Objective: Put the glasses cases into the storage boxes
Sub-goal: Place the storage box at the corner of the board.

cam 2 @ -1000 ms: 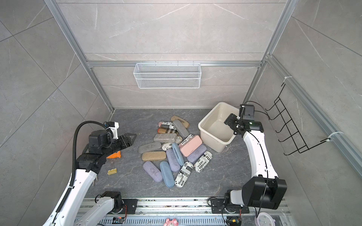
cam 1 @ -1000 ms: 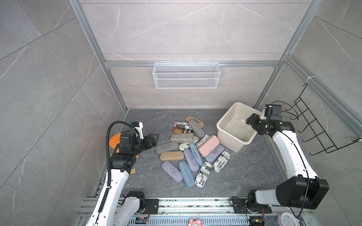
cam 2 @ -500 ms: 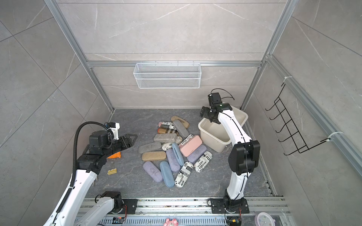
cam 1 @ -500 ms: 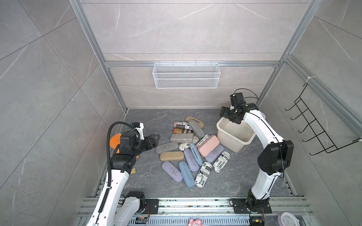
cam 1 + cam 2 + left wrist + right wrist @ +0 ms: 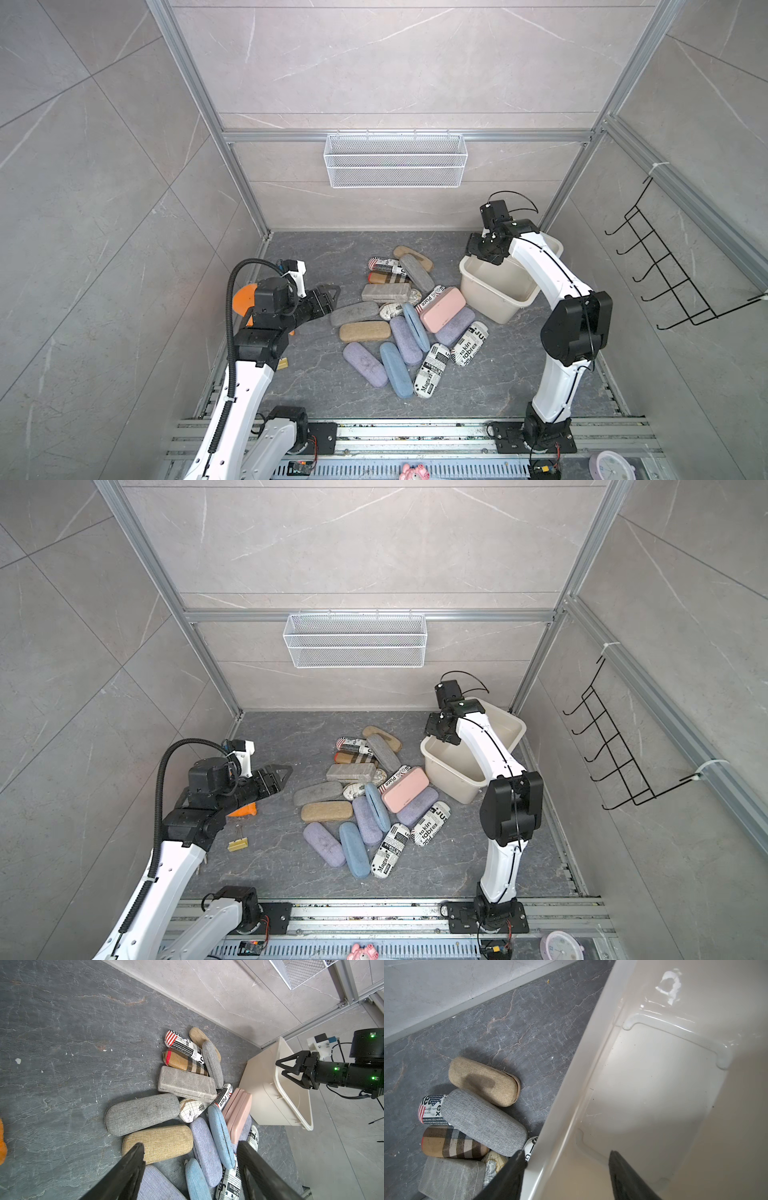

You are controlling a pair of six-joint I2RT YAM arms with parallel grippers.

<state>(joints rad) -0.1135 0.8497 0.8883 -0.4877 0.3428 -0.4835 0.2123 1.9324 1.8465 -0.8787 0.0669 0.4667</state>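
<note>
While the left gripper [image 5: 332, 293] is being held where it was a second ago, poised high beside the heap with its black jaws spread and nothing between them, the right arm is being swung across. A second ago it was being held at the near right side of the cream-white rectangular plastic tub [image 5: 490, 299]. Now the right gripper [image 5: 473, 249] is being brought to the tub's far corner on the heap side. In the right wrist view its fingers are being shown parted astride the rolled rim [image 5: 571, 1084], one outside the wall and one over the inside. No case is being carried, and the rim is not yet being pinched.

The many oblong fabric and printed glasses cases [image 5: 399, 320] are all being left on the dark stone floor, piled just beside the tub and apart from both grippers. The tub's floor is being shown bare in the right wrist view, so nothing is judged to have been stored yet.

The swing is being read as a move toward the container itself rather than toward a case: the tub may be about to be gripped by its rim and steadied, tipped or dragged nearer the heap. That is a judgement only.

In the left wrist view the left gripper is being aimed over the tan woven oblong case [image 5: 158, 1142], next to the grey woven oblong case [image 5: 142, 1113]. These two are judged the likeliest first picks.
</note>
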